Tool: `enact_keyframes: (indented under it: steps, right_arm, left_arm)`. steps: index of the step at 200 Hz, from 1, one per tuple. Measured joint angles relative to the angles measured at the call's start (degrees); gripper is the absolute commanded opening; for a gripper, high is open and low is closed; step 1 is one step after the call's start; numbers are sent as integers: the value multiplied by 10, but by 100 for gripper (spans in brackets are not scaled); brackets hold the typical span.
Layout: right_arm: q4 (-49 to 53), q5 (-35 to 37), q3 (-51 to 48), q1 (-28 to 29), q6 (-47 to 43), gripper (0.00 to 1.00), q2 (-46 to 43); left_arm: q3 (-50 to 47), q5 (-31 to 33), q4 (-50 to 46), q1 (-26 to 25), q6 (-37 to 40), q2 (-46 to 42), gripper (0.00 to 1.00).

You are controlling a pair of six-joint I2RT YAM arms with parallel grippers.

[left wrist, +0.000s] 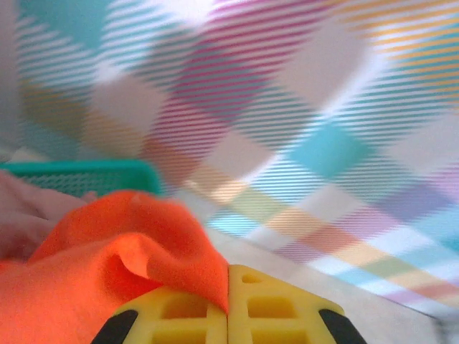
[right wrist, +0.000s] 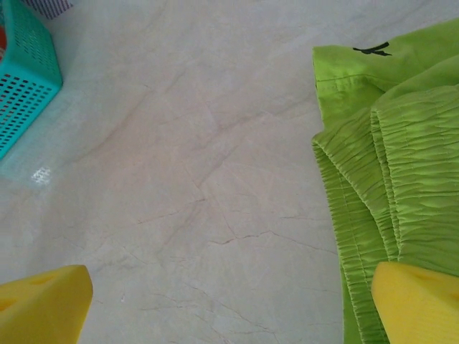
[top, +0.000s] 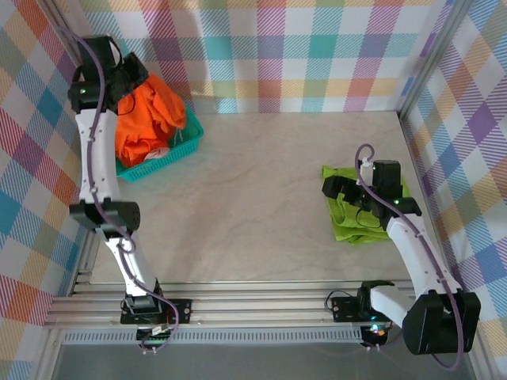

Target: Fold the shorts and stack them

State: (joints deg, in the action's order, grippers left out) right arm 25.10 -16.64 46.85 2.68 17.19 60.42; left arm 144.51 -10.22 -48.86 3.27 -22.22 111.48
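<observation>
1. Top external view: the left gripper (top: 135,85) is at the far left of the table (top: 261,198), over the teal basket (top: 176,150). The orange shorts (top: 146,119) bunch directly beneath it and spill down into the basket. Its fingertips are at the cloth's upper edge, but the grip itself is hard to make out from here.
2. Same view: the right gripper (top: 337,194) is low on the right side of the table, with the lime green shorts (top: 352,222) lying crumpled flat under and behind it. It is well apart from the basket.
3. Left wrist view: the two yellow fingers (left wrist: 179,315) are pressed together, pinching a fold of the orange shorts (left wrist: 107,265) in the seam between them. The cloth rises up and to the left of the fingers. Beyond it is the teal basket's rim (left wrist: 79,175), and a blurred pink cloth (left wrist: 21,215) lies at the far left. The plaid wall (left wrist: 287,107) stands ahead.
4. Right wrist view: the right gripper (right wrist: 229,308) is spread wide and holds nothing. One yellow finger (right wrist: 43,301) is over bare table. The other (right wrist: 419,304) overlaps the gathered waistband of the lime green shorts (right wrist: 387,158), though contact cannot be told. A small black mark (right wrist: 373,49) sits on the shorts' far edge. The basket (right wrist: 25,79) is far ahead to the left.
</observation>
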Motion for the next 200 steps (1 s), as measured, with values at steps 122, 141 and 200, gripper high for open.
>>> enact_keyframes:
  steps: [122,141,200]
  right_arm:
    - [-5,-16,0,0,26,99,-20]
    - [-5,-31,0,1,31,99,-20]
    - [-8,-19,-18,94,32,98,26]
  left_arm:
    - [-252,-123,78,-194,-7,-156,78]
    - [-302,-106,69,-196,12,-157,85]
    - [-574,-3,86,-197,12,-301,83]
